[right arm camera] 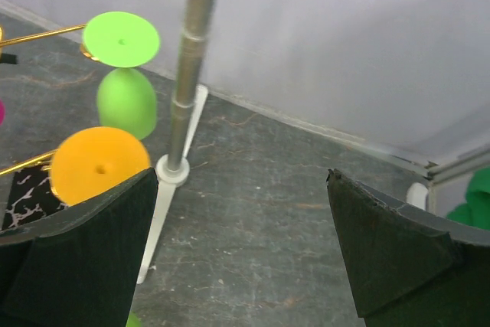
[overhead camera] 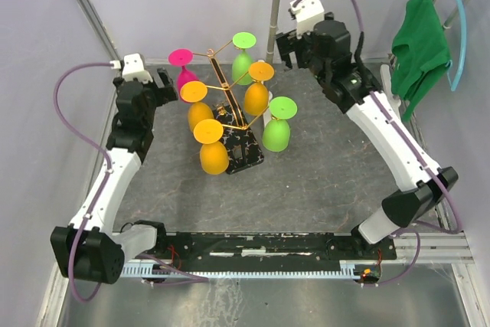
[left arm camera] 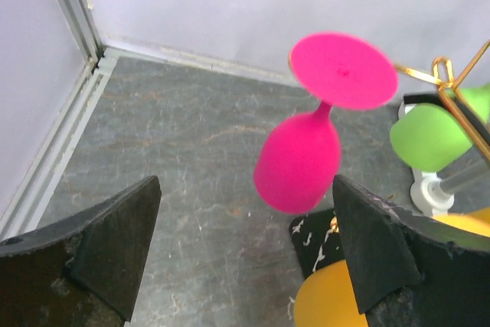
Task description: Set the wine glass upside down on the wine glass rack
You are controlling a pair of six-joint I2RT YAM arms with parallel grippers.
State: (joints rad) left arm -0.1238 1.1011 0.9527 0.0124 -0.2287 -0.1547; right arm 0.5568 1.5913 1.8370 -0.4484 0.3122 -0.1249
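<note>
Pink, smooth and likely light plastic, the wine glass hangs upside down on the far-left arm of the wine glass rack; hold it by the stem. Your left gripper and right gripper both stand open, empty.

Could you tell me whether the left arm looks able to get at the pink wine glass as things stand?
Probably yes: the left gripper is open and close beside the pink wine glass, which hangs upside down on the left side of the rack, with nothing between them.
</note>
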